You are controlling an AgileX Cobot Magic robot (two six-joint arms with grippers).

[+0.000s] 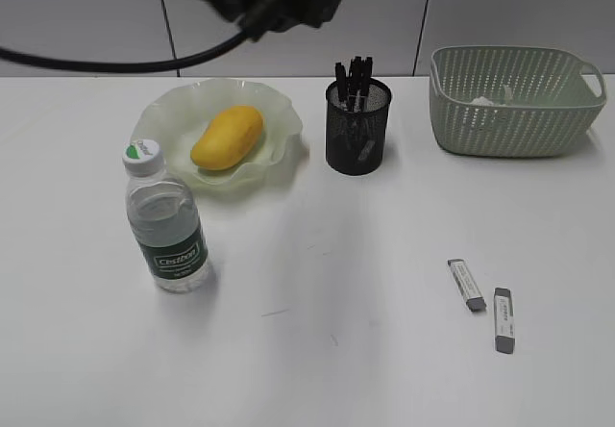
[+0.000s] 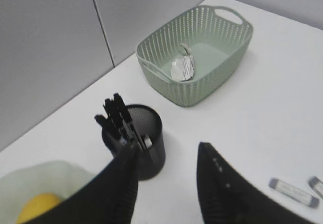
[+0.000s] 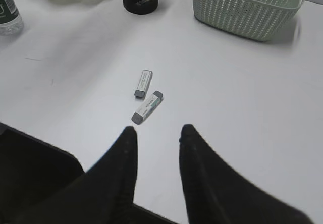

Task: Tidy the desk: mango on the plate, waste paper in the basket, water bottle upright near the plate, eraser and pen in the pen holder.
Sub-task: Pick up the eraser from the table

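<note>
Two erasers (image 3: 147, 96) lie side by side just ahead of the right gripper (image 3: 157, 134), whose jaws stand apart and empty. The pen holder (image 2: 139, 141) sits just beyond the left gripper (image 2: 166, 158), jaws parted. Bare worktop (image 3: 242, 93) surrounds both.

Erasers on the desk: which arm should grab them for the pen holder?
Right. The two small grey-white sleeved erasers lie just ahead of the right pincer, open and empty. The left pincer hangs over the black mesh pen holder, farther from them.
</note>
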